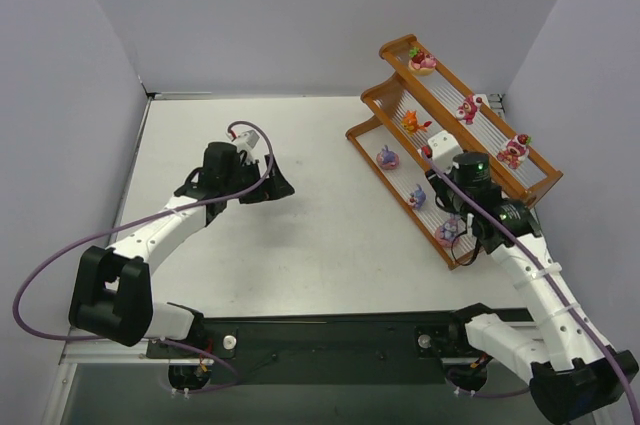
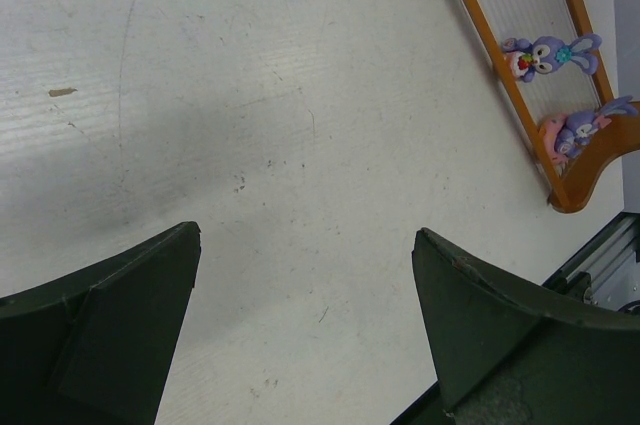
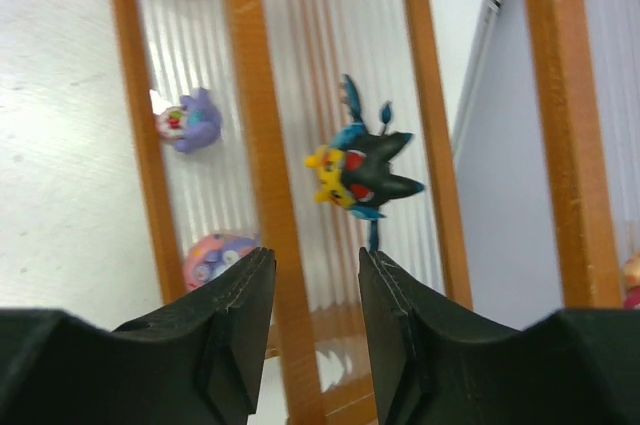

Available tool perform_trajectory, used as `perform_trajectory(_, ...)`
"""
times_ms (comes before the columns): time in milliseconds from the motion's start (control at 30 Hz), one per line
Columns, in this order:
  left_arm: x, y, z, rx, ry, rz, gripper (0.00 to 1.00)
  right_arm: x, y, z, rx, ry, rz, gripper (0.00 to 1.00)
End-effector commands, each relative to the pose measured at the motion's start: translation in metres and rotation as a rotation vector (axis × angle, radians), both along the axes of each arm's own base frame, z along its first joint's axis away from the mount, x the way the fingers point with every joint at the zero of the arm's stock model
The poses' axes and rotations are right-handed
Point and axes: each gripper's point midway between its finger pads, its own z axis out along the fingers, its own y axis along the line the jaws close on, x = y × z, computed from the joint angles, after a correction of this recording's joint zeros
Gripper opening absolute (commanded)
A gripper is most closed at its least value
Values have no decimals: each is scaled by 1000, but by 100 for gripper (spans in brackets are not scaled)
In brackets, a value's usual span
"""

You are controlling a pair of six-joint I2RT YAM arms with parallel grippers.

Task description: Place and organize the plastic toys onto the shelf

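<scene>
The orange-brown shelf (image 1: 372, 95) stands at the far right. Three pink-red toys (image 1: 469, 107) sit on its top tier and an orange toy (image 1: 411, 122) on the middle tier. Three purple toys (image 1: 387, 157) sit on the bottom tier. My right gripper (image 1: 445, 170) hovers over the middle tier, open and empty. In the right wrist view its jaws (image 3: 313, 270) stand just short of the black winged toy (image 3: 362, 175), which stands on the slats. My left gripper (image 1: 270, 185) is open and empty over bare table (image 2: 305, 240).
Grey walls close the table on the left, back and right. The shelf's end corner (image 2: 580, 180) and two purple toys (image 2: 550, 53) lie to the right of my left gripper. A black rail (image 1: 330, 335) runs along the near edge between the arm bases.
</scene>
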Motion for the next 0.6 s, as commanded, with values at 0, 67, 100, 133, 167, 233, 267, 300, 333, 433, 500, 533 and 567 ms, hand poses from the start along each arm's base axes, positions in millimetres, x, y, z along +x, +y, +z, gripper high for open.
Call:
perform_trajectory(0, 12, 2, 31, 20, -90, 32, 97, -18, 35, 18, 107, -11, 89, 39)
perform_trajectory(67, 9, -5, 34, 32, -106, 3, 97, -27, 55, 29, 193, -22, 142, 38)
perform_trajectory(100, 6, -5, 34, 47, -102, -1, 97, -31, 62, 39, 258, -37, 137, 38)
perform_trajectory(133, 10, -4, 39, 68, -117, 13, 97, -36, 69, 47, 302, -48, 154, 38)
perform_trajectory(167, 7, -4, 40, 81, -111, 9, 97, -43, 74, 58, 349, -78, 167, 38)
perform_trajectory(233, 7, -2, 46, 92, -122, 19, 97, -51, 81, 78, 467, -116, 159, 39)
perform_trajectory(267, 5, -1, 53, 86, -136, 20, 97, -58, 81, 90, 517, -146, 163, 40)
perform_trajectory(300, 4, -1, 57, 81, -147, 21, 97, -61, 80, 98, 542, -162, 158, 42)
perform_trajectory(333, 2, 0, 61, 72, -155, 23, 97, -65, 78, 115, 586, -199, 146, 43)
perform_trajectory(433, -7, 0, 73, 47, -186, 16, 97, -72, 74, 141, 648, -227, 110, 45)
perform_trajectory(500, -12, 6, 80, 47, -185, 36, 97, -73, 65, 146, 673, -233, 35, 45)
perform_trajectory(533, -14, 8, 82, 48, -184, 41, 97, -74, 62, 150, 679, -243, 21, 45)
perform_trajectory(567, -18, 10, 87, 47, -191, 44, 97, -75, 60, 154, 700, -259, -1, 45)
